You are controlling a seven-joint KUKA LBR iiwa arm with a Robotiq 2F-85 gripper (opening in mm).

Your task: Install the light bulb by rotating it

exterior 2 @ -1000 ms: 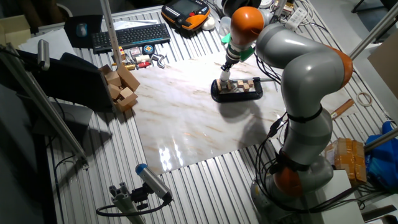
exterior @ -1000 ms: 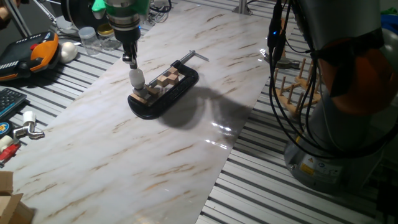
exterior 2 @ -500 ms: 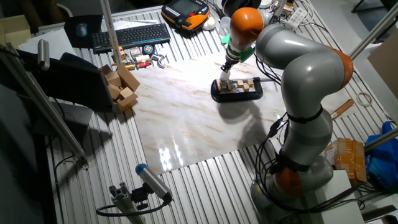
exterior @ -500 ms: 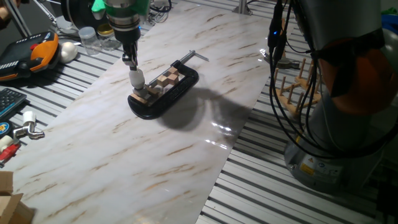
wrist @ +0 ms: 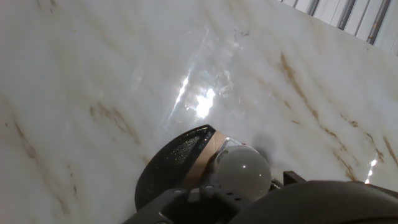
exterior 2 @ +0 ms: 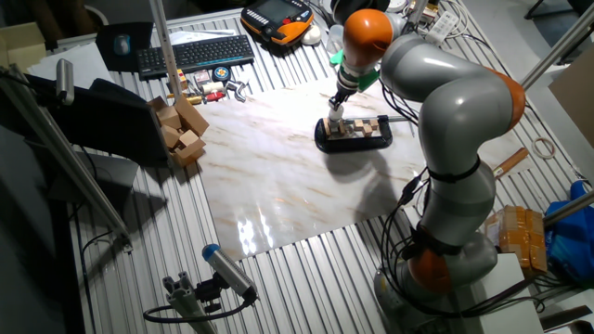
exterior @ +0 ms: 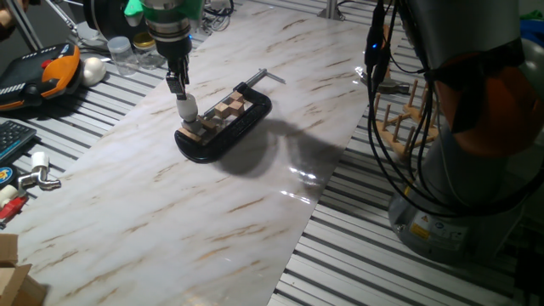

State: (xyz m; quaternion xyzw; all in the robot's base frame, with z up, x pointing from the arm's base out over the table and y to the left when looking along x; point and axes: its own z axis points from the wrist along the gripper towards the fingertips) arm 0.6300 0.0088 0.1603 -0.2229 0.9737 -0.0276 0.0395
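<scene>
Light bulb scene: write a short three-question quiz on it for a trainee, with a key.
1. True or false: the light bulb lies flat on the marble table.
2. What does the bulb stand on? A) black clamp B) keyboard C) wooden rack
3. Which part of the robot is right above the bulb?

Key: 1. False, it stands upright. 2. A. 3. The hand.

Frosted bulb (wrist: 241,171), glossy marble tabletop (wrist: 93,68)
</scene>
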